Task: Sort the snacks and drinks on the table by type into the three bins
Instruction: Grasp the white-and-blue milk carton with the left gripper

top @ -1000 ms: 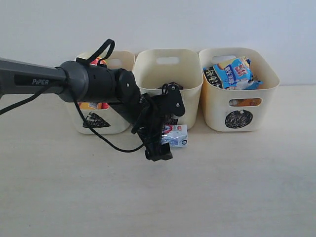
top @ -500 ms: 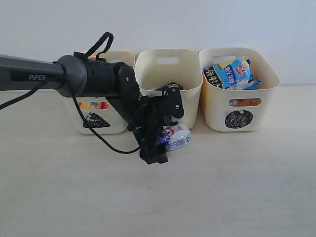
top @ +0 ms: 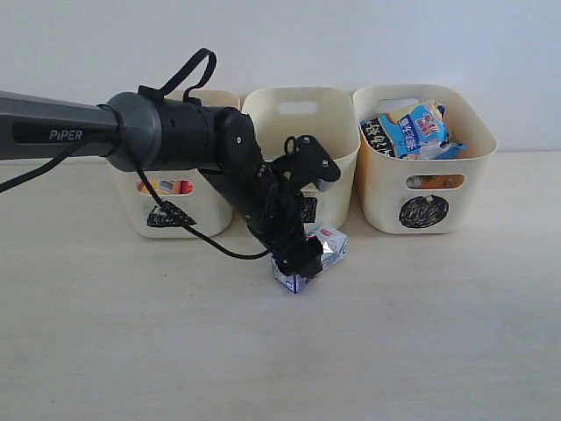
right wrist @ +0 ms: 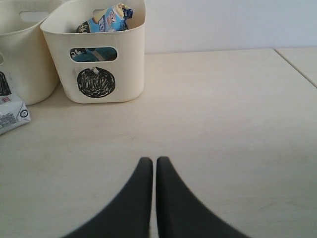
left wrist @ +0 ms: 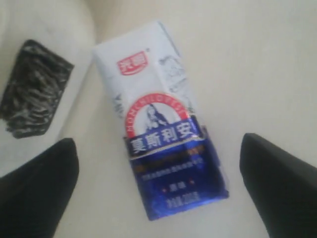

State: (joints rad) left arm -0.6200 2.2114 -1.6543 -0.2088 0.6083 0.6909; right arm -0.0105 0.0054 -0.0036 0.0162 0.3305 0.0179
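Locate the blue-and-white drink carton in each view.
Exterior view: carton at centre, in front of the middle bin, at the left tool.
Left wrist view: carton fills the centre, between the open fingers.
Right wrist view: carton cut off at the frame edge.
Shared landmark: the middle bin's black scribble, beside the carton in all three.

The left arm [top: 175,139] hides part of the middle bin [top: 338,149] (and of the carton [top: 333,242])

Bright, soft, even light fills the room, and the table [top: 421,342] carries only faint shadows beneath the three bins [top: 263,132]. A small glint sits on the blue-and-white carton [top: 326,250]. In the left wrist view its print is smeared, and the left gripper's fingers [left wrist: 34,193] are dark blurs. The right wrist view is crisper, with the right gripper's fingers [right wrist: 141,198] flat black.
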